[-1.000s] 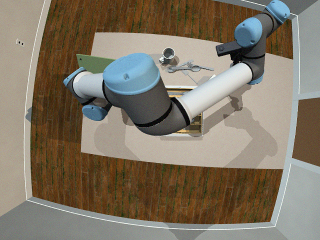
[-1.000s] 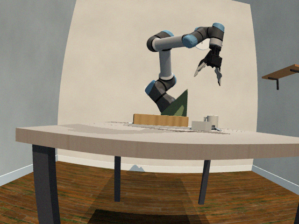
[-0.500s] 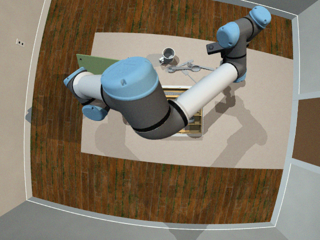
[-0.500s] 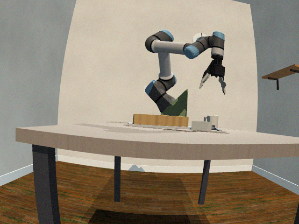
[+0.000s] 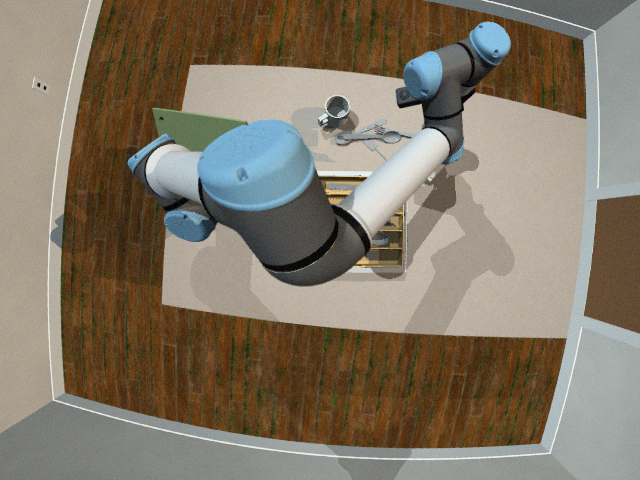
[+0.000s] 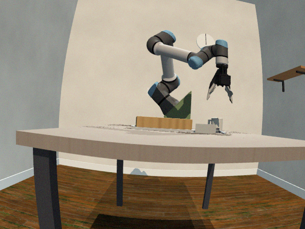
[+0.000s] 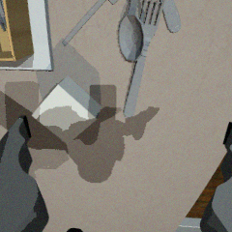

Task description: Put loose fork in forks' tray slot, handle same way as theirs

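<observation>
The loose fork (image 7: 140,58) lies flat on the table, tines towards the top of the wrist view, handle towards the middle. A spoon (image 7: 130,38) lies partly over it, and other cutlery touches it at the top edge. In the overhead view the fork (image 5: 373,127) is in a small cutlery pile behind the wooden tray (image 5: 385,232), which the arm mostly hides. My gripper (image 6: 219,95) is open and empty, high above the table on the right, above a spot just short of the fork's handle. Its fingers show at the lower corners of the wrist view (image 7: 121,193).
A white block (image 7: 65,101) lies between the tray corner (image 7: 21,34) and the fork's handle. A grey mug (image 5: 336,109) stands behind the cutlery pile. A green board (image 5: 193,129) leans at the back left. The table edge is close on the wrist view's lower right.
</observation>
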Robot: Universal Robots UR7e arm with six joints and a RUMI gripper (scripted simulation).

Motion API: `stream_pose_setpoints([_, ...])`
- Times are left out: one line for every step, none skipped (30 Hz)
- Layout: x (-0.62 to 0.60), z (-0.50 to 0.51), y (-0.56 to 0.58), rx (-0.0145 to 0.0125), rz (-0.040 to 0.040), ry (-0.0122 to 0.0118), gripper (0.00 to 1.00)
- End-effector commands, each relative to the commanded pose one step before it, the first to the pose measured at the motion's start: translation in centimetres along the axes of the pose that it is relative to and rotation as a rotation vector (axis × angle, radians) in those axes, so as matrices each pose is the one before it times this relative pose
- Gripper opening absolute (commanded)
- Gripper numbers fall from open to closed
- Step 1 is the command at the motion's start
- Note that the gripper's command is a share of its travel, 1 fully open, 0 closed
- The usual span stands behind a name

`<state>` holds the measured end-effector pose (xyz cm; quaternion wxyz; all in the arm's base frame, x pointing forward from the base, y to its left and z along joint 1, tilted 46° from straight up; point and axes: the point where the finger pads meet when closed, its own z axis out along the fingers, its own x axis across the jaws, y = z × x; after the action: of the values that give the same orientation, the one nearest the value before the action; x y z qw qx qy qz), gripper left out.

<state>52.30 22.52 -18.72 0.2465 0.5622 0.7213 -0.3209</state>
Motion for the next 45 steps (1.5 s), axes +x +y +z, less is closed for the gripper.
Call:
stream_pose_setpoints([0.484,0.590,-0.208,-0.02013,0.00793,0.02645,1.00])
stream_pose_setpoints([0.015,0.020,-0.017,-0.00021,0.00005,0.00044,1.00])
stream_pose_setpoints([0.015,-0.001,-0.009,-0.00025,-0.00015,0.00013,1.00])
stream_pose_setpoints([0.011,-0.008,-0.004,-0.00018,-0.00017,-0.00002,1.00])
stream_pose_setpoints([0.008,-0.008,-0.003,-0.00015,-0.00014,-0.00003,1.00])
stream_pose_setpoints([0.006,-0.006,-0.002,-0.00011,-0.00011,-0.00003,1.00])
stream_pose_setpoints([0.015,0.011,-0.009,0.00014,-0.00026,-0.00011,1.00])
stream_pose_setpoints([0.012,0.013,-0.008,0.00017,-0.00022,-0.00010,1.00])
stream_pose_setpoints([0.006,0.012,-0.004,0.00011,-0.00015,-0.00017,1.00])
stream_pose_setpoints([0.003,0.010,-0.003,0.00008,-0.00012,-0.00018,1.00])
stream_pose_setpoints([0.000,0.000,0.000,0.00000,0.00000,0.00000,1.00])
stream_pose_setpoints([0.000,0.000,0.000,0.00000,0.00000,0.00000,1.00])
stream_pose_setpoints([-0.006,-0.035,0.071,-0.00094,0.00104,0.00017,1.00])
stream_pose_setpoints([-0.004,-0.014,0.024,-0.00033,0.00039,0.00011,1.00])
stream_pose_setpoints([-0.003,-0.010,0.015,-0.00022,0.00027,0.00007,1.00])
stream_pose_setpoints([-0.001,-0.004,0.006,-0.00008,0.00012,0.00002,1.00])
stream_pose_setpoints([-0.001,0.001,-0.004,0.00011,-0.00006,-0.00006,1.00])
stream_pose_setpoints([-0.001,0.001,-0.003,0.00009,-0.00005,-0.00004,1.00])
stream_pose_setpoints([0.000,0.001,-0.002,0.00007,-0.00004,-0.00003,1.00])
stream_pose_setpoints([0.012,0.132,0.045,0.00056,0.00219,-0.00003,1.00])
stream_pose_setpoints([0.073,0.505,0.237,0.00049,0.01051,-0.00036,1.00])
stream_pose_setpoints([0.060,0.818,0.525,-0.00174,0.02173,0.00069,1.00])
stream_pose_setpoints([0.123,1.260,0.535,0.00006,0.02845,0.00027,1.00])
stream_pose_setpoints([0.139,1.405,0.550,0.00014,0.03152,0.00010,1.00])
stream_pose_setpoints([0.129,1.280,0.459,0.00019,0.02854,-0.00010,1.00])
stream_pose_setpoints([0.094,0.919,0.305,0.00016,0.02041,-0.00018,1.00])
stream_pose_setpoints([0.047,0.448,0.141,0.00009,0.00993,-0.00012,1.00])
stream_pose_setpoints([0.000,0.000,0.000,0.00000,0.00000,0.00000,1.00])
stream_pose_setpoints([0.000,0.000,0.000,0.00000,0.00000,0.00000,1.00])
stream_pose_setpoints([0.008,0.080,0.025,0.00002,0.00177,-0.00002,1.00])
stream_pose_setpoints([0.000,0.000,0.000,0.00000,0.00000,0.00000,0.18])
stream_pose_setpoints([0.000,0.000,0.000,0.00000,0.00000,0.00000,0.18])
stream_pose_setpoints([0.000,0.000,0.000,0.00000,0.00000,0.00000,0.18])
stream_pose_setpoints([0.000,0.000,0.000,0.00000,0.00000,0.00000,0.18])
stream_pose_setpoints([0.000,0.000,0.000,0.00000,0.00000,0.00000,0.18])
stream_pose_setpoints([0.016,-0.016,-0.006,-0.00029,-0.00028,-0.00002,0.18])
stream_pose_setpoints([0.029,-0.029,-0.011,-0.00053,-0.00058,-0.00004,0.18])
stream_pose_setpoints([0.011,-0.010,-0.005,-0.00014,-0.00038,0.00005,0.18])
stream_pose_setpoints([-0.004,-0.012,0.006,-0.00009,-0.00001,0.00020,0.18])
stream_pose_setpoints([-0.007,-0.016,0.009,-0.00015,0.00010,0.00020,0.18])
stream_pose_setpoints([0.000,0.007,-0.018,0.00024,-0.00026,-0.00003,0.18])
stream_pose_setpoints([0.003,0.031,-0.056,0.00071,-0.00071,-0.00031,0.18])
stream_pose_setpoints([0.002,0.022,-0.041,0.00052,-0.00051,-0.00023,0.18])
stream_pose_setpoints([0.000,0.014,-0.027,0.00038,-0.00037,-0.00017,0.18])
stream_pose_setpoints([0.000,0.000,0.000,0.00000,0.00000,0.00000,0.18])
